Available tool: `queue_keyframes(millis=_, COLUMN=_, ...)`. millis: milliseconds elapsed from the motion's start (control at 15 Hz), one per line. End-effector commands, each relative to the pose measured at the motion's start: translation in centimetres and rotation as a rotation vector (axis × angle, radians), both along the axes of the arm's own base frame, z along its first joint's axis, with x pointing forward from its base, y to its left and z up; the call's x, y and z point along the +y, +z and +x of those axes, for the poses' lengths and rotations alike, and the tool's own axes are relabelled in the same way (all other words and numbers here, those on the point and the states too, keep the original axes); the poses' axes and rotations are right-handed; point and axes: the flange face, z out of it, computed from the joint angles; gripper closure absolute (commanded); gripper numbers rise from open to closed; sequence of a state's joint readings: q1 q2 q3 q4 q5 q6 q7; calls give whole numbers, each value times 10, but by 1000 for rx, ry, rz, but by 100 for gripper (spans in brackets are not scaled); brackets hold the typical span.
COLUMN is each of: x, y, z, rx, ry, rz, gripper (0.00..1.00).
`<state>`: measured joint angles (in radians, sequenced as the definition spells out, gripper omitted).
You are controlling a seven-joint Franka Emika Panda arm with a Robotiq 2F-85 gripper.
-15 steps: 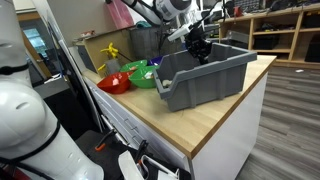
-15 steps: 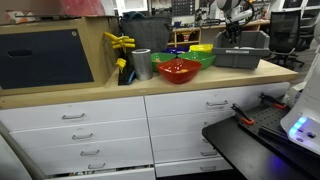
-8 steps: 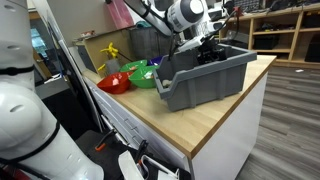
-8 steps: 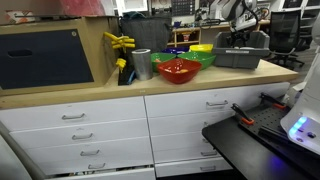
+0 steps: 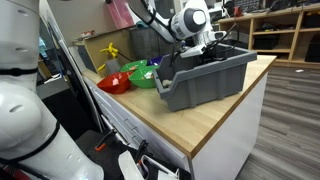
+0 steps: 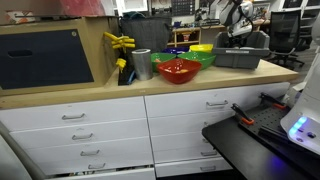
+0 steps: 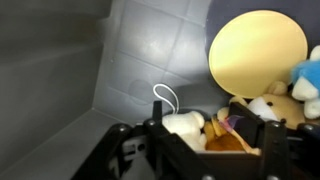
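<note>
Tool (image 5: 207, 45), jaws apart, down inside the grey bin (image 5: 205, 82) near the tabletop (image 5: 205, 128) corner, just above a white plush toy (image 7: 183, 124); moving vertically should keep it clear of the bin walls

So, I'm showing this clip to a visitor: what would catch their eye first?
Probably the robot's gripper reaching open down into the big grey bin on the wooden counter. Beside the bin, the red bowl and green bowl stand out; the wrist view shows a round yellow thing among soft toys inside the bin.
</note>
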<state>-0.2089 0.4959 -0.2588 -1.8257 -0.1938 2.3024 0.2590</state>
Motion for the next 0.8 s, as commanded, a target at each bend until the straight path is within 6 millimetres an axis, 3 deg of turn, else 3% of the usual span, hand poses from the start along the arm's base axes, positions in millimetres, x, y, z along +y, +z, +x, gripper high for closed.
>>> queue_keyframes(millis=0, x=-1, y=4, z=8, rx=-11, ry=-6, rz=1, gripper=62)
queue_keyframes(millis=333, x=6, y=16, z=10, rx=-8, ry=-2, rz=1, gripper=98)
queue_keyframes(millis=733, x=30, y=47, z=14, rx=21, ry=10, rz=8, gripper=100)
